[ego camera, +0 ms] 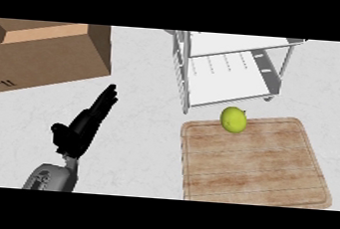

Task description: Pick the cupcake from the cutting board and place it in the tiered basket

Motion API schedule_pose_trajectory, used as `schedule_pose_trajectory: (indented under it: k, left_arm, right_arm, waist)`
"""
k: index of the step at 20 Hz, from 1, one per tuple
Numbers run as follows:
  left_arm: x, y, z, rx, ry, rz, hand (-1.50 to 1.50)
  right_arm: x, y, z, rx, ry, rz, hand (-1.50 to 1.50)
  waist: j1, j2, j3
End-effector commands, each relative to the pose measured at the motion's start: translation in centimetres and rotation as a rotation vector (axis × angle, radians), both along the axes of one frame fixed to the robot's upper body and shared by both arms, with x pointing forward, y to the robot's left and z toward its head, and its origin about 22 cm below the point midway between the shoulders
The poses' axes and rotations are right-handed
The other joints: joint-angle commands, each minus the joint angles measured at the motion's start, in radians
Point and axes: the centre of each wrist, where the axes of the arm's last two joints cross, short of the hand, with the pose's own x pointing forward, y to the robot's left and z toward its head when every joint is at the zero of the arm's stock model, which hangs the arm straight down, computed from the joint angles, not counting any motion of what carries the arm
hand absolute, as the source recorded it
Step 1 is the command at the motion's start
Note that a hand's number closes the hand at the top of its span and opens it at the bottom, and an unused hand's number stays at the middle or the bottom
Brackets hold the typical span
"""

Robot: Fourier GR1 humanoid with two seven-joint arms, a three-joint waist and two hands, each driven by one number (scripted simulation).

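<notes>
Left hand (84, 123) lies released, fingers straight, on the worktop (142, 134); nothing held. A yellow-green fruit (233, 119) sits at the cutting board's (254, 162) far edge; tiered basket (231, 71) just beyond.

1 cutting board (254, 165), 1 yellow-green fruit (233, 119), 1 tiered basket (231, 71), 1 cardboard box (44, 55), 1 hand (84, 125).

My hand (80, 125) is black on a grey forearm (50, 178). Lower right, the cutting board (254, 165) is streaked brown wood; a yellow-green fruit (233, 119) tops it. White-shelved basket (231, 71), tan cardboard box (44, 53).
</notes>
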Motion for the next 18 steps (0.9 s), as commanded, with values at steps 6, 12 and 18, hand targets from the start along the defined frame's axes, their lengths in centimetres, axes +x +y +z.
schedule_pose_trajectory:
  k: [6,12,18]
  left_arm:
    - [-1.3,0.9,-0.1,0.006,0.006,-0.029,0.00]
    - [1.3,2.2,0.1,-0.008,-0.004,0.009,0.00]
    - [0.0,1.2,-0.1,0.001,0.002,0.013,0.00]
  right_arm:
    - [1.4,6.5,-3.6,-0.029,0.050,0.058,1.50]
    - [1.4,11.1,-6.0,0.040,0.102,0.110,1.50]
    - [1.5,12.7,-6.3,0.096,0.219,0.121,1.50]
  waist:
    - [0.004,0.001,0.001]
    - [-0.012,0.001,0.000]
    - [-0.001,0.002,0.000]
